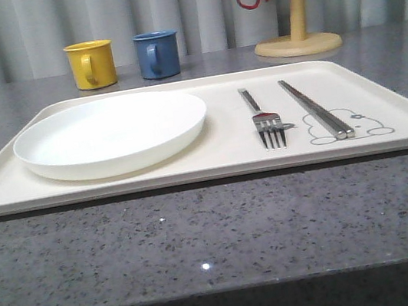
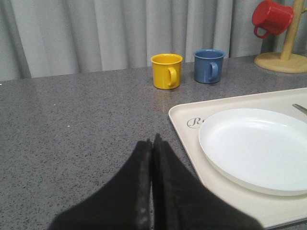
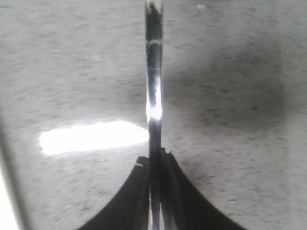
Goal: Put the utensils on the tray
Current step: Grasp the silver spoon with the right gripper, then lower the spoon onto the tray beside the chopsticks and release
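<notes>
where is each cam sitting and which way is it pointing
Front view: low at the table edge, facing forward over the tray with fork and chopsticks; no arm visible.
Left wrist view: on the left arm, facing the yellow mug; shut left pincer in front.
Right wrist view: on the right arm, close above grey tabletop; right pincer grips a shiny utensil handle.
Front and left wrist views share tray, plate, mugs.
</notes>
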